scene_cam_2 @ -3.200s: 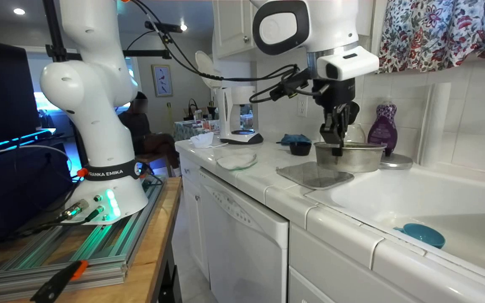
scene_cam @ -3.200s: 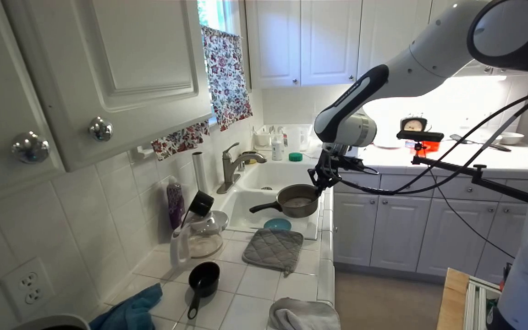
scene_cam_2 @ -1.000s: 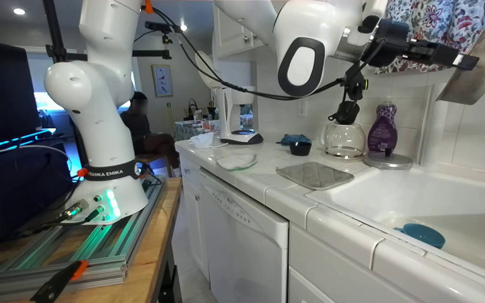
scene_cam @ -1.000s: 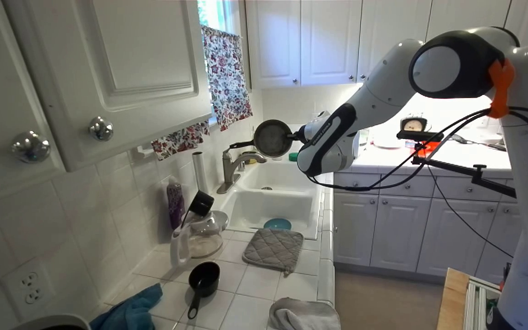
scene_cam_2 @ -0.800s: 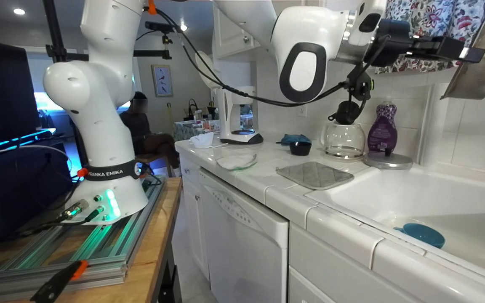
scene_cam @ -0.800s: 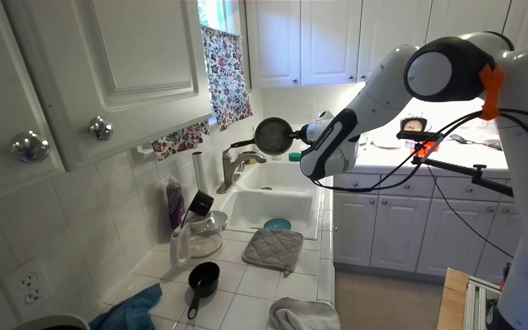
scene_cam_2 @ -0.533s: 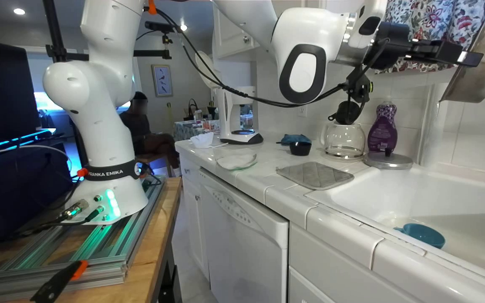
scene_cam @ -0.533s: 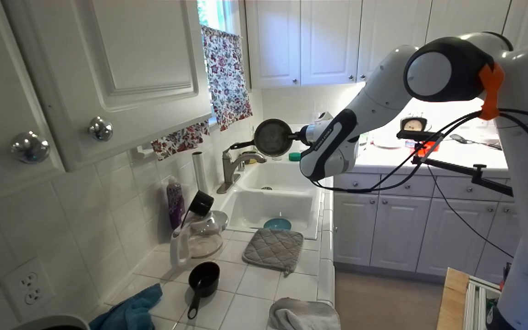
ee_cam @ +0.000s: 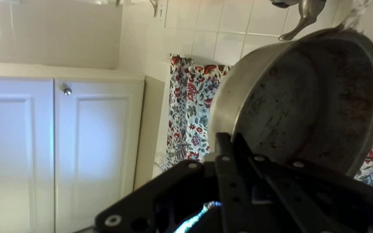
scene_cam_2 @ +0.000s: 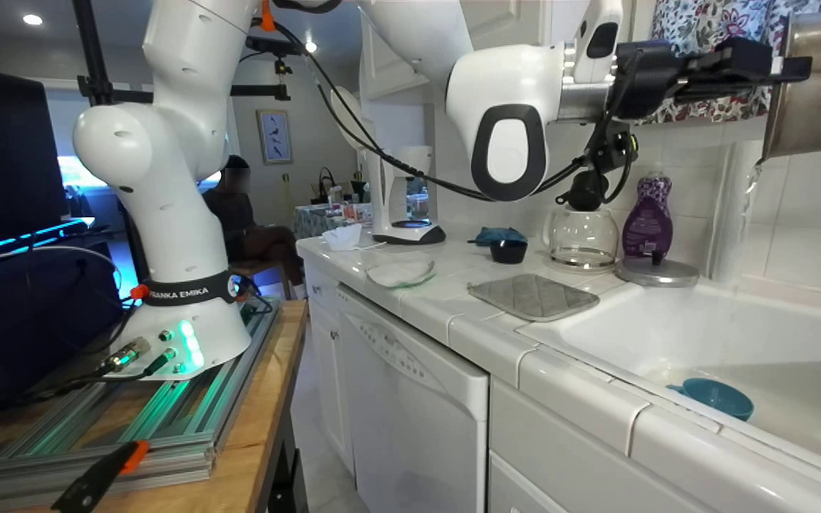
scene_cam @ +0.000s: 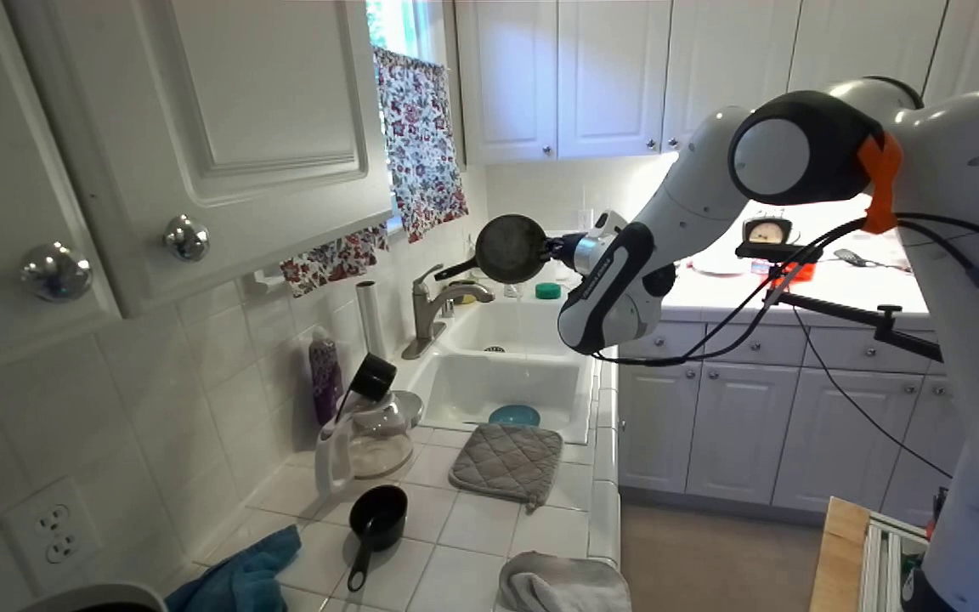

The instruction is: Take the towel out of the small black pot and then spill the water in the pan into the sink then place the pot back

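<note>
One tilted pan (scene_cam: 511, 248), clamped edgewise in gripper (ee_cam: 231, 137). Handle (scene_cam: 455, 269) lies roughly opposite gripper; water (scene_cam_2: 750, 187) falls toward sink (scene_cam_2: 674, 324).

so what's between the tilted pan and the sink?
A thin stream of water off the pan, in an exterior view; lower down, too faint to trace into the sink.

Above the sink (scene_cam: 498, 378), one pan (scene_cam: 510, 248); within the sink, one blue cup (scene_cam: 514, 416); beside it, one faucet (scene_cam: 425, 313), one lid (scene_cam_2: 656, 273), one pot holder (scene_cam: 506, 461); farther off, one carafe (scene_cam: 381, 442), two black cups (scene_cam: 379, 517) (scene_cam: 373, 377) and apparently two cloths (scene_cam: 243, 574) (scene_cam: 564, 585).
</note>
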`<state>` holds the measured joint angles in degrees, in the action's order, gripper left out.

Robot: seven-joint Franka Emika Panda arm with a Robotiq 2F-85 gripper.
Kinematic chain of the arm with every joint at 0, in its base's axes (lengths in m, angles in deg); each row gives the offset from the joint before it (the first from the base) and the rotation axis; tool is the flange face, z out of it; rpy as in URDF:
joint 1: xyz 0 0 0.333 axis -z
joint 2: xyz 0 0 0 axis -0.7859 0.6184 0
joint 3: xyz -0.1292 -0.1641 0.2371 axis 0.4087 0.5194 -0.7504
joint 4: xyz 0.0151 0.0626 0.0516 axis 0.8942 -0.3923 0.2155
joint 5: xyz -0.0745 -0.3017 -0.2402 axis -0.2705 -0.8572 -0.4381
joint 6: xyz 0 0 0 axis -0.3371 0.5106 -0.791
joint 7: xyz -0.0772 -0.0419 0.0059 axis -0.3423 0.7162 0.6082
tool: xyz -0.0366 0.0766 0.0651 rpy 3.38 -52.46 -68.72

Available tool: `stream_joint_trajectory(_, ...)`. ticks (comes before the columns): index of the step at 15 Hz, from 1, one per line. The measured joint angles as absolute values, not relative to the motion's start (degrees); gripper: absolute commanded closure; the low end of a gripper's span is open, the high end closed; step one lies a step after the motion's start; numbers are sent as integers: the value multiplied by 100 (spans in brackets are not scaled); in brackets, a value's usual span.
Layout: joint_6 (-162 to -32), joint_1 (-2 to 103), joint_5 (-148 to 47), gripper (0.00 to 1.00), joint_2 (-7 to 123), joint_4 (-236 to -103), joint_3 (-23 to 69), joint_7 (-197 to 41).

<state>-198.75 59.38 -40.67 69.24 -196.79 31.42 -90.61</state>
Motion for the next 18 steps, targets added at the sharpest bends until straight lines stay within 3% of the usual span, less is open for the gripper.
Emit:
stream_joint_trajectory(2,-20397,5868,-4074,99,7123,-19671,3141,-9438)
stream_joint_trajectory(18,-20371,5425,-4313,99,7843,-18339,3276,-11401)
